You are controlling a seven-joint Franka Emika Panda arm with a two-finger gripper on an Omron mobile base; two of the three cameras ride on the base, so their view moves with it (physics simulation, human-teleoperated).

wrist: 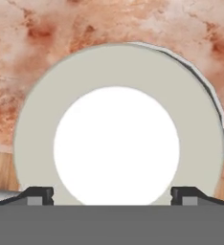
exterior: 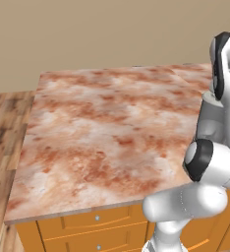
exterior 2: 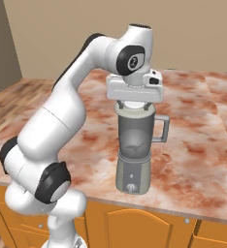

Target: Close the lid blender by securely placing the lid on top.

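Observation:
The lid (wrist: 37, 124), a pale grey-green disc with a white centre, lies flat over the mouth of the blender (exterior 2: 134, 150). A thin arc of the jar's rim (wrist: 200, 76) peeks out past the lid's upper right edge. My gripper (exterior 2: 133, 105) hangs straight down just above the lid, open, its fingertips (wrist: 37, 194) spread wide to either side of the white centre. The lid (exterior 2: 133, 104) shows as a pale sliver between the fingers at the jar top. The jar's handle (exterior 2: 163, 128) points right and the base knob (exterior 2: 130, 187) faces the counter's front.
The blender stands near the front edge of a reddish marble counter (exterior 2: 198, 155) over orange drawers (exterior: 87, 231). My arm (exterior 2: 62, 121) arches over from the left. Wooden floor (exterior: 4, 128) lies left of the counter.

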